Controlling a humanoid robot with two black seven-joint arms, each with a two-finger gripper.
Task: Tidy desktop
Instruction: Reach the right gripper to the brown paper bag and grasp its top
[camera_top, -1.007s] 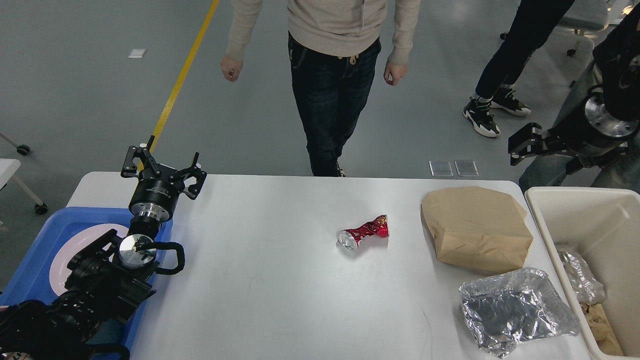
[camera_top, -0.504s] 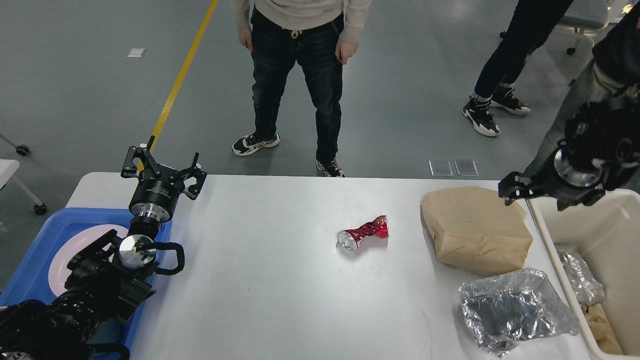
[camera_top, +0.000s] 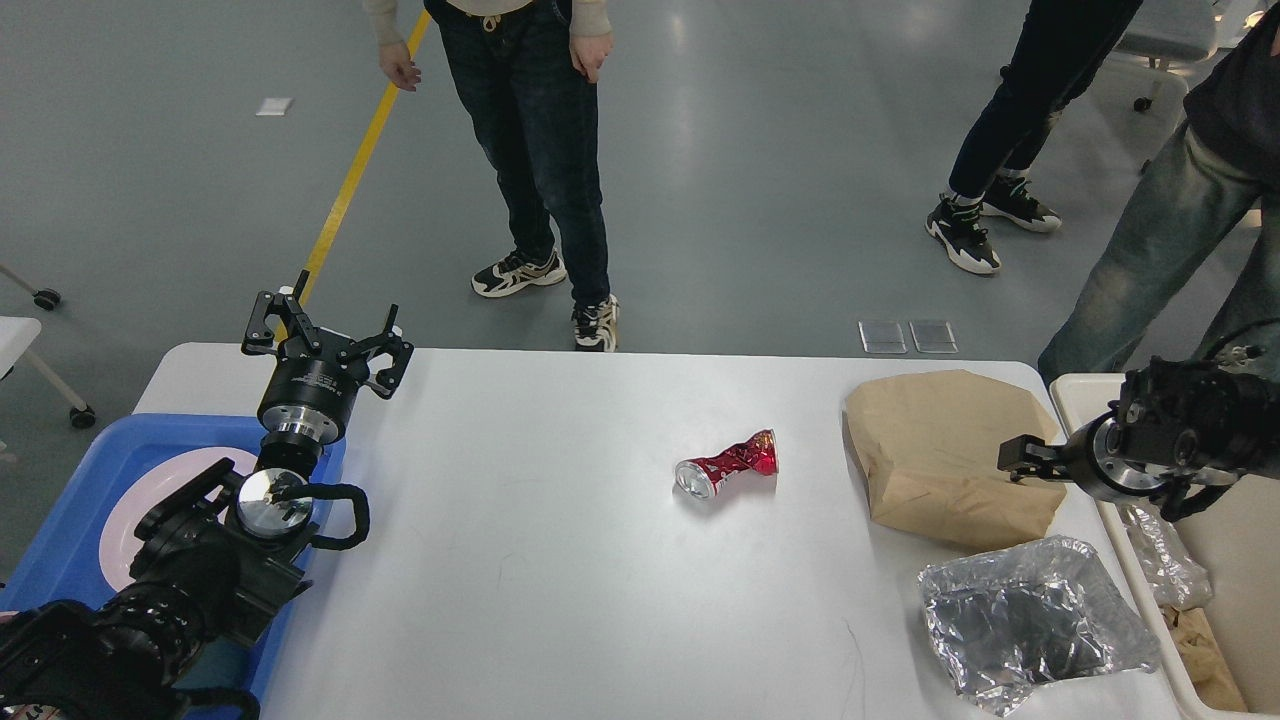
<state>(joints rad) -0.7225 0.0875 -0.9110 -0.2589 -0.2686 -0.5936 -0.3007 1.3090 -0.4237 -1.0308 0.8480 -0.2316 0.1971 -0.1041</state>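
Spanning view, white desktop (camera_top: 560, 600), faintly scuffed; grey floor beyond. Left gripper (camera_top: 322, 335) spread wide; right gripper (camera_top: 1012, 459) state unclear.

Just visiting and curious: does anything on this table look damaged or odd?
Yes. A red can lies crushed and twisted mid-table. At the right, crumpled foil sits beside a creased paper bag.

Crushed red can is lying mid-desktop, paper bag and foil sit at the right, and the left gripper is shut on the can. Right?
Not quite. In the head view the left gripper is open and empty, far left by the blue tray. The crushed red can lies alone mid-desktop; paper bag and foil are right.
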